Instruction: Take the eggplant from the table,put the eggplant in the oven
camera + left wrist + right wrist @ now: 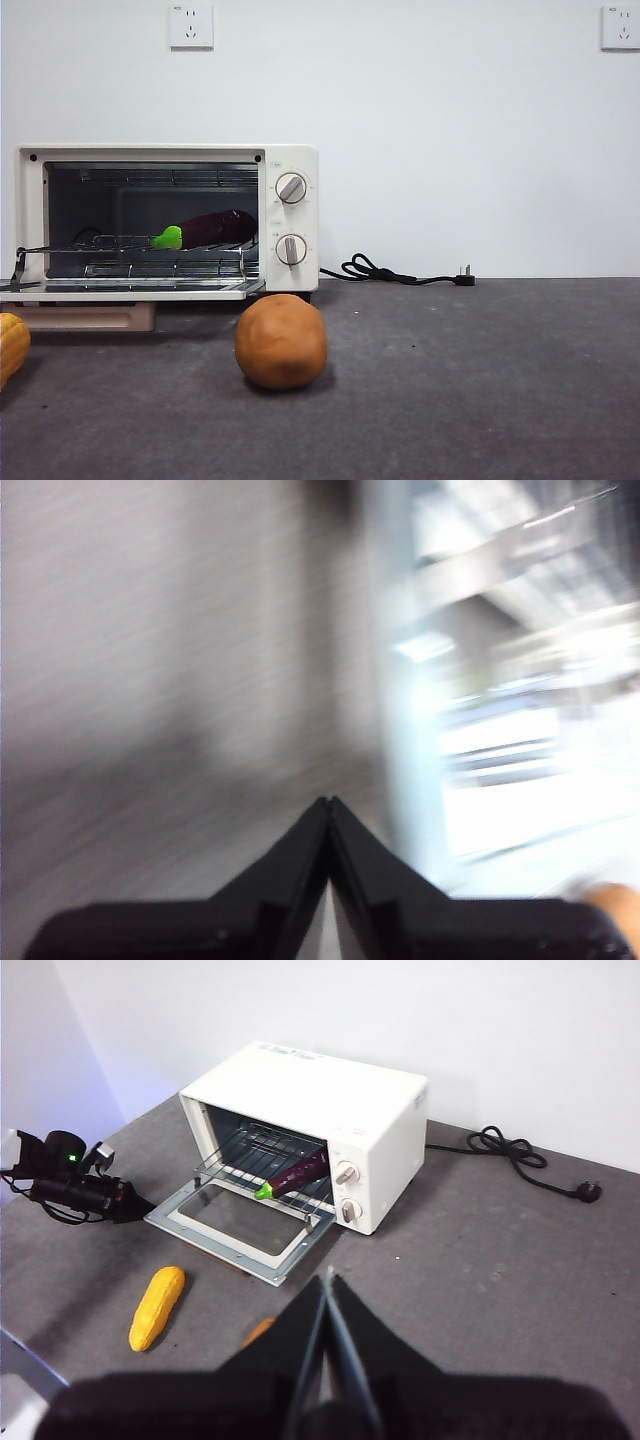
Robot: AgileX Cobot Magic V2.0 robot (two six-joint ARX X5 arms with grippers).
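Note:
The dark purple eggplant [208, 229] with its green stem cap lies on the wire rack inside the cream-white oven [290, 165], whose door [130, 289] hangs open. It also shows in the right wrist view as eggplant [295, 1175] in the oven [310, 1090]. My right gripper [328, 1278] is shut on nothing, high above the dark grey table [480, 1260] and well back from the oven. My left gripper [328, 802] is shut and empty; its view is motion-blurred. No arm shows in the front view.
A brown ball [281, 341] sits on the table in front of the oven. A yellow corn [157, 1307] lies near the open door. The black power cord [400, 273] runs right of the oven. The left arm [75, 1188] hangs left of the door.

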